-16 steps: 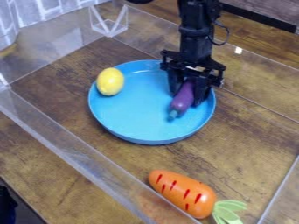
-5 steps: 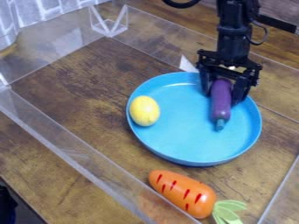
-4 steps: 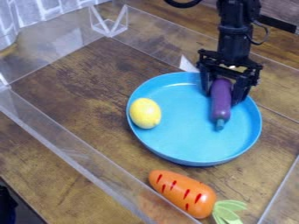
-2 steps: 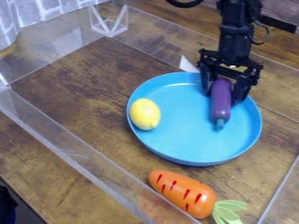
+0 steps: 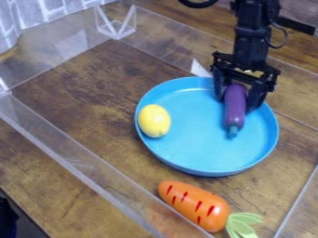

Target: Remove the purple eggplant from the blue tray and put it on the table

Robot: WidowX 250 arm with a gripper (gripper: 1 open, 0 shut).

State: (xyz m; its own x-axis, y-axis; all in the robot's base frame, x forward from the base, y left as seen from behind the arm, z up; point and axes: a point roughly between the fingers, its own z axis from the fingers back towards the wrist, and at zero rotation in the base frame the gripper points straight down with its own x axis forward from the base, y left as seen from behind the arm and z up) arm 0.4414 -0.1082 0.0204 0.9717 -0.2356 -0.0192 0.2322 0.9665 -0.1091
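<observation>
The purple eggplant (image 5: 233, 110) lies on the right side of the blue tray (image 5: 199, 141), lengthwise from the far rim toward the near one. My gripper (image 5: 241, 95) points straight down over the eggplant's far end. It is open, one black finger on each side of the eggplant and a small gap showing at both. The dark wood table (image 5: 87, 93) carries the tray.
A yellow lemon (image 5: 152, 120) sits on the tray's left part. An orange carrot (image 5: 196, 205) with green leaves lies on the table in front of the tray. Clear acrylic walls (image 5: 69, 153) ring the tabletop; bare wood shows to the tray's left.
Since the oldest frame the tray, lemon, eggplant and gripper have all shifted right, the tray and lemon also nearer to the camera. Over the last second nothing has moved.
</observation>
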